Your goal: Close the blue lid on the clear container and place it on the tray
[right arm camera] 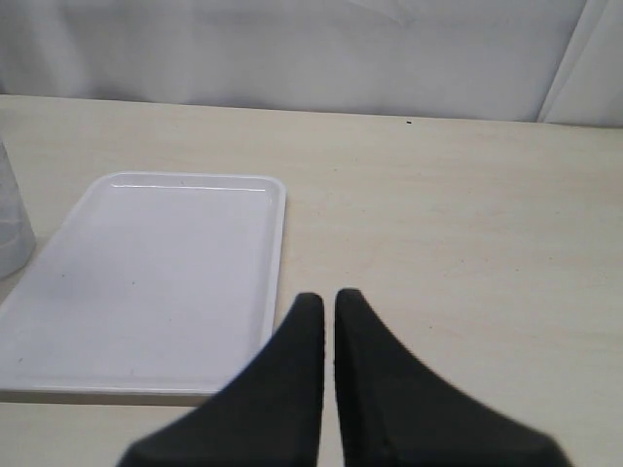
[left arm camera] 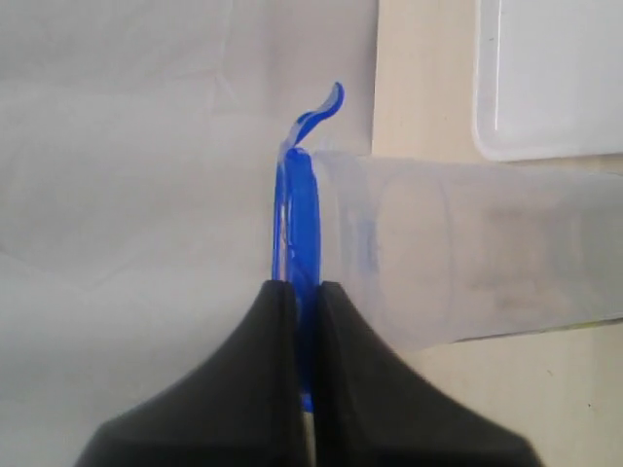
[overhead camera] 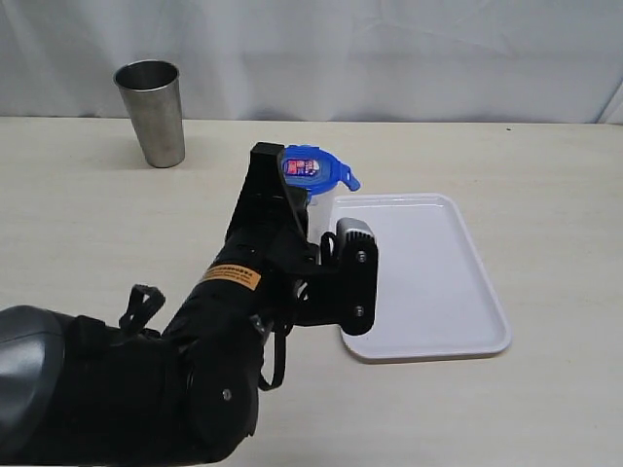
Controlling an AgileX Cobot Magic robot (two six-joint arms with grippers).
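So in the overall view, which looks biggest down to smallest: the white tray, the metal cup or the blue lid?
1. white tray: clearly the largest.
2. metal cup: it stands farther back, so it may look smaller than it is.
3. blue lid: the smallest, and partly hidden.

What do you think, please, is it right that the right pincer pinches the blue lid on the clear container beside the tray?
No: the left pincer pinches the blue lid on the clear container beside the tray, as the left wrist view shows.
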